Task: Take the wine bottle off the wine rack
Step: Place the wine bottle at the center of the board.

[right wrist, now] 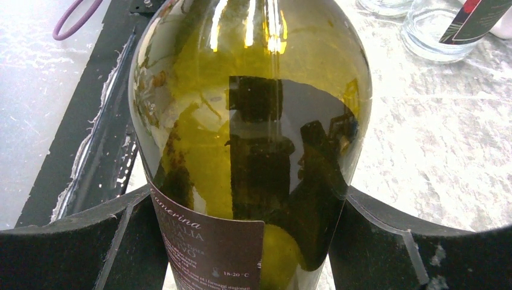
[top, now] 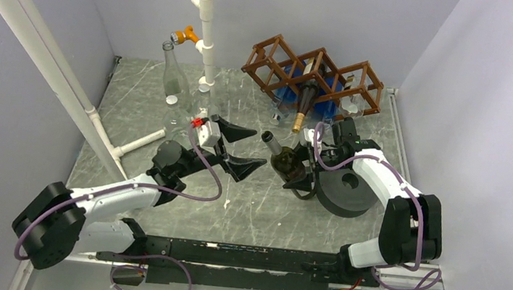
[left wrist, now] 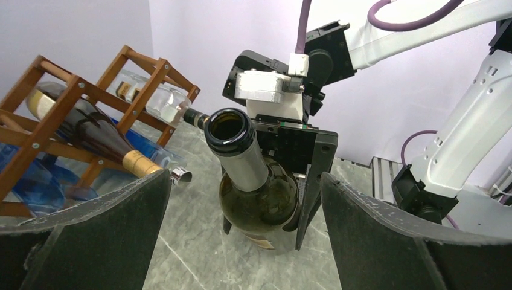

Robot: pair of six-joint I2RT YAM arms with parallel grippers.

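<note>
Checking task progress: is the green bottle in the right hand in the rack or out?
Out. The right hand grips the bottle by its body, clear of the rack; another bottle lies in it.

Left hand (top: 259, 148) wide apart, right hand (top: 299, 169) in firm grip.

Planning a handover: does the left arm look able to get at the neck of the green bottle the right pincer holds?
Probably yes: the open left pincer faces the green bottle mouth-on, nothing lies between them, and the right pincer grips only its body.
</note>
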